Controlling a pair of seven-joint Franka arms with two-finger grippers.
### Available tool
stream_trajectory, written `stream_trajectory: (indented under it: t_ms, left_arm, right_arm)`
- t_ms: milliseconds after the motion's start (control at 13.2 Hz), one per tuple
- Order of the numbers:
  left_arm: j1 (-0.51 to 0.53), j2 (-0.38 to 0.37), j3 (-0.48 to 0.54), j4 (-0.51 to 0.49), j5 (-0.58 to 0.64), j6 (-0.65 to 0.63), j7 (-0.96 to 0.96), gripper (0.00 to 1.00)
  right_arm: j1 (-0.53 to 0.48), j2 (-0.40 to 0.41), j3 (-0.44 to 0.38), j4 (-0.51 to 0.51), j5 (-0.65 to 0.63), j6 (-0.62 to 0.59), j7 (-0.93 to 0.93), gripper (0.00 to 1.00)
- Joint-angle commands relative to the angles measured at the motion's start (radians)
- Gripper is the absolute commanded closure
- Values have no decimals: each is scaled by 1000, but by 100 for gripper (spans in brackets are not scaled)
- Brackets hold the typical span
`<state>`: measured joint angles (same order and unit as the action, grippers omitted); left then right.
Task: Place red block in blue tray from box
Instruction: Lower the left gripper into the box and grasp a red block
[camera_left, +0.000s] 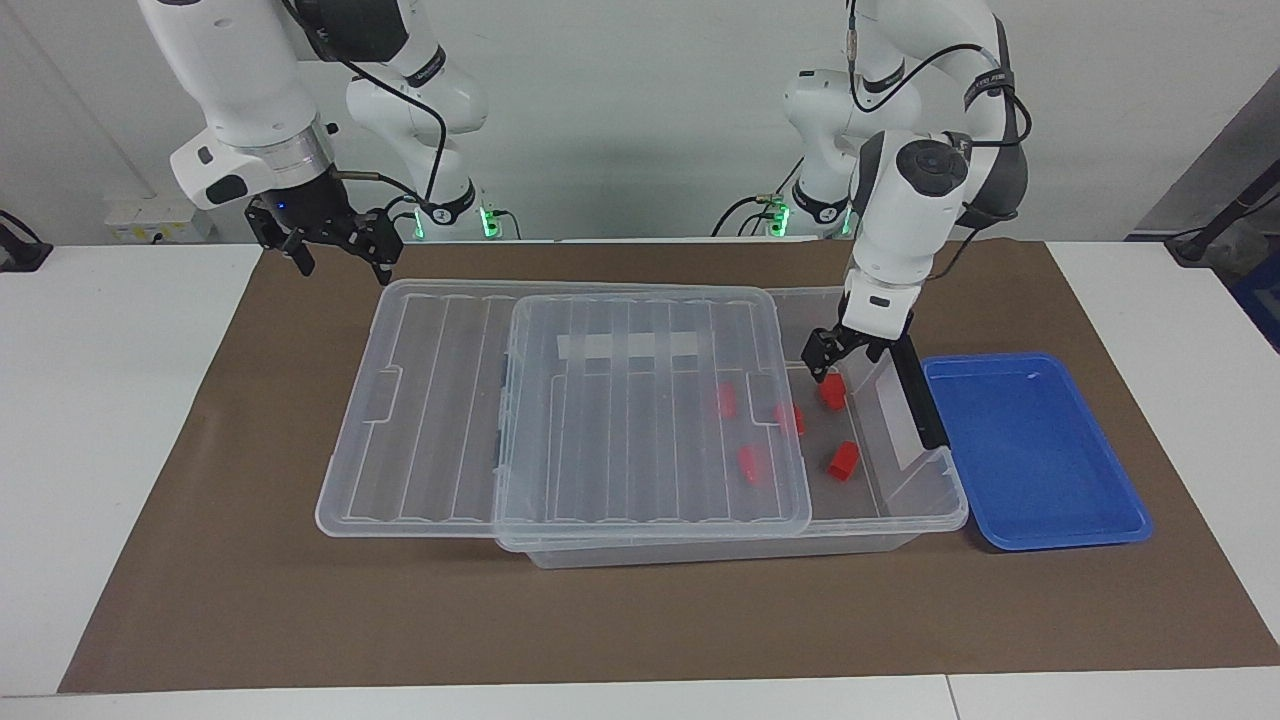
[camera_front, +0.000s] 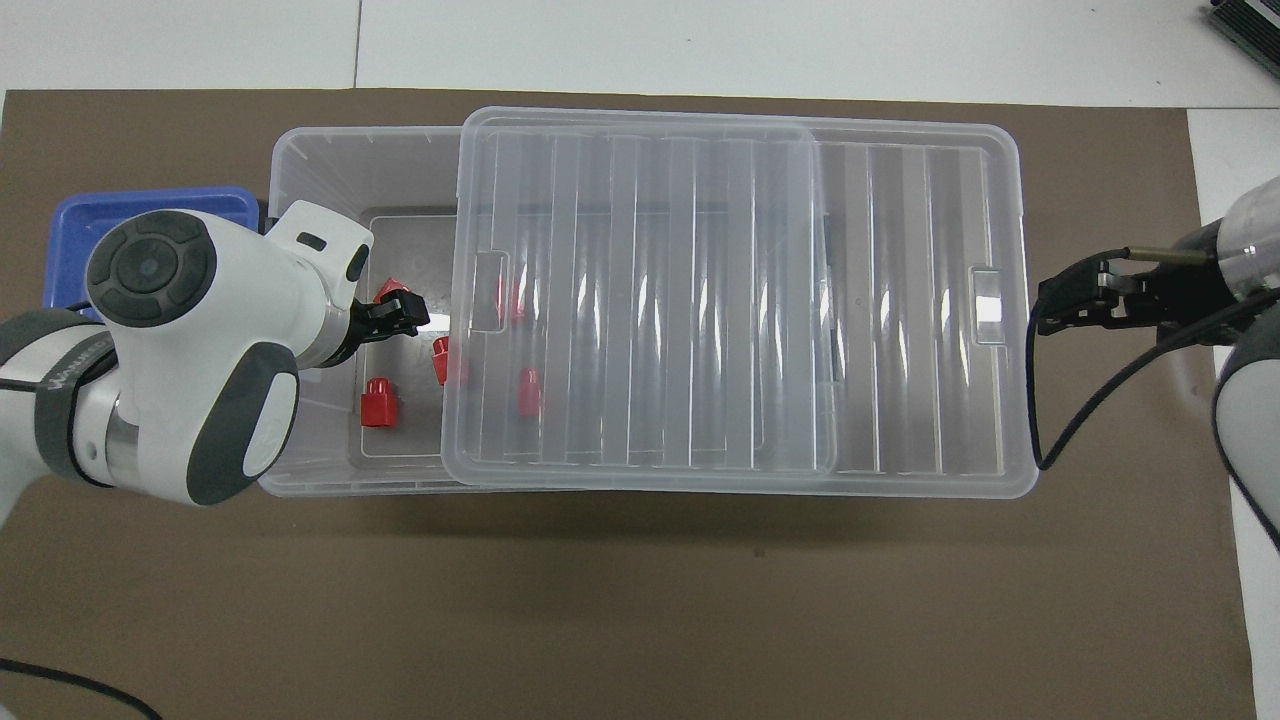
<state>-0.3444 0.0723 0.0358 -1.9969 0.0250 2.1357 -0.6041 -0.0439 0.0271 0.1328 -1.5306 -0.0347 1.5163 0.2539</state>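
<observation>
Brown paper mat (camera_left: 200, 560) spread over a white table (camera_left: 100, 400).

Up in the air at the right arm's end, the right gripper (camera_left: 342, 262) (camera_front: 1042, 305): over the mat just off the lid's edge, fingers spread apart, holding nothing, waiting.

Next, a clear ribbed lid (camera_left: 420, 420) (camera_front: 920, 300), lying flat on the box (camera_left: 900, 520) (camera_front: 310, 160) but slid toward the right arm's end. Overhanging the box there, and leaving the box's other end uncovered. White tape strip (camera_left: 625, 345) visible through the lid.

Inside the box, five red pieces. Two seen through the lid (camera_left: 727, 400) (camera_front: 510, 298) and (camera_left: 748, 465) (camera_front: 528, 392). A third (camera_left: 790, 418) (camera_front: 440, 360) half under the lid's edge. A fourth (camera_left: 843, 460) (camera_front: 380, 402) in the uncovered part, nearer the box wall farthest from the robots.

Then the red block (camera_left: 832, 392) (camera_front: 390, 290), on the box floor in the uncovered end, nearer to the robots than the fourth piece. Directly over it, at about the height of the box rim, the left gripper (camera_left: 838, 368) (camera_front: 405, 310), tips well above the block's top. Open, not gripping the block.

Black latch (camera_left: 915, 395) standing up at that end of the box.

Last, just beside the box at the left arm's end of the table, the blue tray (camera_left: 1035, 540) (camera_front: 80, 215), flat on the mat.
</observation>
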Motion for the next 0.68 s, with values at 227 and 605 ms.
stream_trajectory:
  t_ms: [227, 605]
  left_arm:
    - [-42, 75, 13, -40, -11, 92, -23, 0]
    - [-64, 133, 13, -54, -11, 151, -39, 0]
  right_arm:
    - [-16, -26, 4, -34, 16, 27, 11, 0]
    - [-14, -26, 4, -33, 16, 27, 11, 0]
